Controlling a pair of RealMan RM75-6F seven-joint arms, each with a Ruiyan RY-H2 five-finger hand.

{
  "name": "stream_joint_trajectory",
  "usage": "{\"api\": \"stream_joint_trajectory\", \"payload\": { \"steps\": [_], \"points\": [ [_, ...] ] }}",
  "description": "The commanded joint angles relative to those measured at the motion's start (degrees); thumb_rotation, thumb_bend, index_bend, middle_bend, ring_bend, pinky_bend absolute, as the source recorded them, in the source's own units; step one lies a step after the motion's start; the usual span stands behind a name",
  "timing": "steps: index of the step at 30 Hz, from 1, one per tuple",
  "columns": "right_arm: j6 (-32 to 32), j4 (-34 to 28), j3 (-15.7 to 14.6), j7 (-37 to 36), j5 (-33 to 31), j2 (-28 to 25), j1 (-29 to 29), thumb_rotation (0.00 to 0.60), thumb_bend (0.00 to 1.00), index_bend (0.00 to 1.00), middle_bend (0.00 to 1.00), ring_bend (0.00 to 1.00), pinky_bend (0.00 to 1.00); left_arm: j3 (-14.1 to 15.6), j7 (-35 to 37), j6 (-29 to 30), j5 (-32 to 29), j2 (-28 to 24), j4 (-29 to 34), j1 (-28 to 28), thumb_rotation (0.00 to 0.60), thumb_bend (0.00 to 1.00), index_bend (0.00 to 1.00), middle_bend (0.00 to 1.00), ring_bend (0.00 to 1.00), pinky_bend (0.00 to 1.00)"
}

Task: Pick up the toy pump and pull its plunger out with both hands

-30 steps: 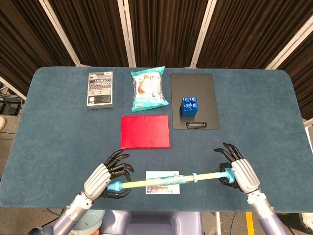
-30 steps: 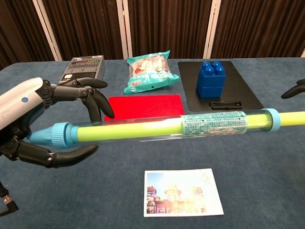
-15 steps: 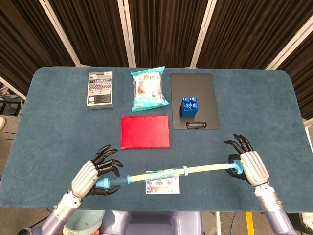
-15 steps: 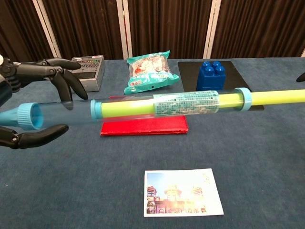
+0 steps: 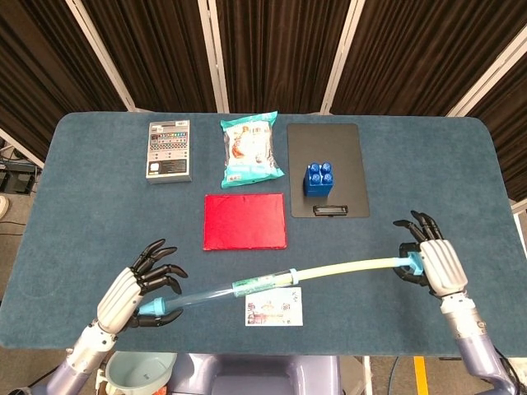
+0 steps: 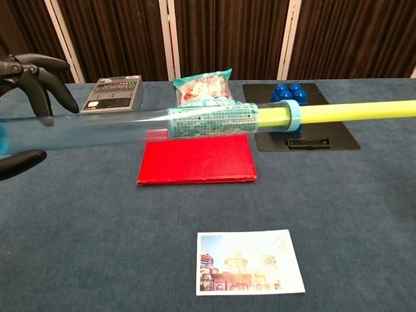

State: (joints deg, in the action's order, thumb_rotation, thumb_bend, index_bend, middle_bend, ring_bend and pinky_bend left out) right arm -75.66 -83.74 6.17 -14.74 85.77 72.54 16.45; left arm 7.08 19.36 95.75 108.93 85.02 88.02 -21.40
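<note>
The toy pump (image 5: 247, 286) hangs above the table's front edge, a clear blue tube with a printed label (image 6: 211, 121). My left hand (image 5: 136, 286) grips the tube's blue end cap at the lower left. Out of the tube's right end runs the yellow-green plunger rod (image 5: 346, 268), drawn far out and slightly bowed. My right hand (image 5: 428, 262) holds the rod's far end at the lower right. In the chest view the tube and the plunger rod (image 6: 357, 110) cross the whole frame, and only the dark fingers (image 6: 39, 71) of my left hand show at the left edge.
A picture card (image 5: 273, 308) lies under the pump. Behind it are a red mat (image 5: 244, 220), a black clipboard (image 5: 342, 160) bearing a blue block (image 5: 319, 178), a snack bag (image 5: 251, 150) and a grey box (image 5: 169, 149).
Both hands have moved apart, left hand to the left and right hand to the right. The plunger rod has slid much further out of the tube.
</note>
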Motion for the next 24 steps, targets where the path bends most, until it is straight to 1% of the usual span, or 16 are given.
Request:
{"api": "stream_joint_trajectory", "payload": {
  "steps": [1, 7, 20, 24],
  "points": [
    [0.4, 0.7, 0.5, -0.6, -0.5, -0.1, 0.4, 0.600, 0.40, 0.89, 0.24, 0.00, 0.00, 0.2, 0.6, 0.5, 0.3, -0.8, 0.6, 0.3, 0.600, 0.41, 0.72, 0.36, 0.10, 0.01],
    [1.9, 2.6, 1.5, -2.1, -1.8, -0.3, 1.4, 0.600, 0.40, 0.89, 0.25, 0.00, 0.00, 0.6, 1.9, 1.1, 1.0, -2.5, 1.5, 0.7, 0.600, 0.41, 0.72, 0.36, 0.10, 0.01],
    [3.0, 4.4, 3.0, -4.0, -4.0, -0.9, 2.1, 0.600, 0.39, 0.89, 0.25, 0.00, 0.00, 0.1, 4.2, 1.4, 1.6, -3.3, 1.1, 0.8, 0.600, 0.41, 0.72, 0.36, 0.10, 0.01],
    [4.2, 4.2, 3.7, -6.5, -4.8, -1.7, 2.6, 0.600, 0.39, 0.89, 0.25, 0.00, 0.00, 0.1, 4.8, 2.5, 2.5, -3.7, 1.1, 1.0, 0.600, 0.41, 0.72, 0.36, 0.10, 0.01]
  ]
}}
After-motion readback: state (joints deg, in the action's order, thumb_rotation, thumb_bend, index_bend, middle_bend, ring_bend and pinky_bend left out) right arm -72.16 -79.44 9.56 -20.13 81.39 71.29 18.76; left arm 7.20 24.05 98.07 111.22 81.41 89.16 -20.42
